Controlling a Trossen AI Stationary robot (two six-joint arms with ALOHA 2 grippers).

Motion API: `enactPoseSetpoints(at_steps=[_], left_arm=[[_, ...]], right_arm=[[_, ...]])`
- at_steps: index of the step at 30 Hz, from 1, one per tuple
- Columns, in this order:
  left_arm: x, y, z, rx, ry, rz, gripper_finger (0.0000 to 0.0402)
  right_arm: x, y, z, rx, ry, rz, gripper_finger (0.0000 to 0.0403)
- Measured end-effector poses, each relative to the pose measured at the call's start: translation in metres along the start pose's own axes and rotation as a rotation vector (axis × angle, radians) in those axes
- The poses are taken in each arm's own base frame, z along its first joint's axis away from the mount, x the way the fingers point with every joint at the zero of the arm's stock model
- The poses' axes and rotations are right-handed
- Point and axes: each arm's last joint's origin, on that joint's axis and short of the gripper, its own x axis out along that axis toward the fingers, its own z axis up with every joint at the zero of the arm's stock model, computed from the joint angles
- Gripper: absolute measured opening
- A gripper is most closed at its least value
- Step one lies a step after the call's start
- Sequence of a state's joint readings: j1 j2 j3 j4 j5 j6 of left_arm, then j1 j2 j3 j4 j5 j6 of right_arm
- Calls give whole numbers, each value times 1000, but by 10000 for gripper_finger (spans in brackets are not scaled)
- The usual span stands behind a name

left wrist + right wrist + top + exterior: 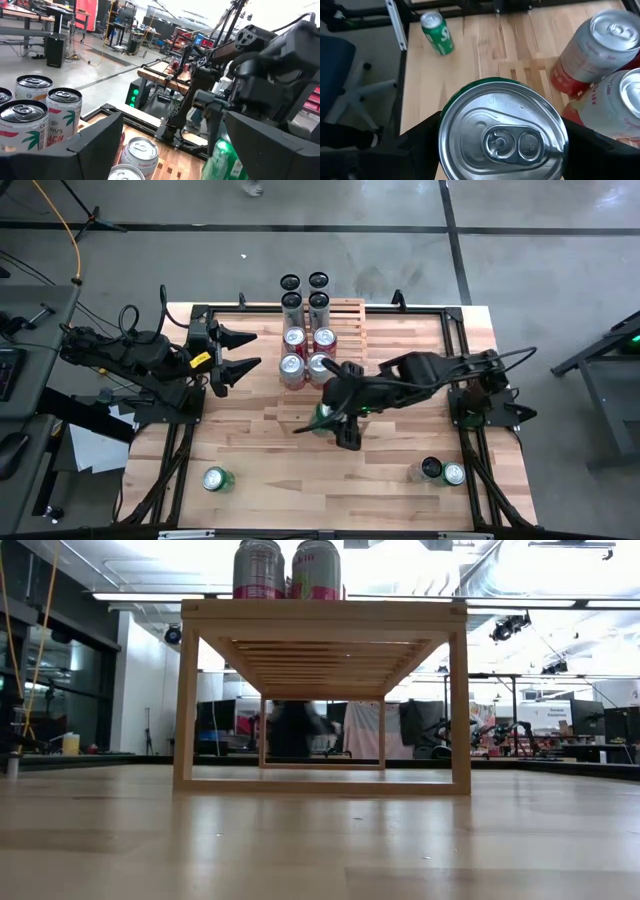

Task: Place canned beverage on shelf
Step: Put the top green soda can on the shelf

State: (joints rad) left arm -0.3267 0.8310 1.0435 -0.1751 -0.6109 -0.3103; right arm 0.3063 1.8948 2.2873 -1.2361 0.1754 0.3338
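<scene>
Green can [502, 132] — in right pincer [333, 423]

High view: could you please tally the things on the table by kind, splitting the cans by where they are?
Cans on the shelf: 8
Can in the right gripper: 1
Loose cans on the table: 3
Shelf: 1
Total: 13
</scene>
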Motion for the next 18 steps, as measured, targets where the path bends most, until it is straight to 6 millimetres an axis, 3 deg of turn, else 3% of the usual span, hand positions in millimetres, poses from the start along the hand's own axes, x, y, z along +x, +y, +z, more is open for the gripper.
enactPoseSetpoints(at_steps=[6,18], left_arm=[[0,0,0,0,1,0,342],[0,0,0,3,5,1,342]], right_arm=[[18,1,1,-26,11,-24,293],[20,1,1,-46,7,-42,293]])
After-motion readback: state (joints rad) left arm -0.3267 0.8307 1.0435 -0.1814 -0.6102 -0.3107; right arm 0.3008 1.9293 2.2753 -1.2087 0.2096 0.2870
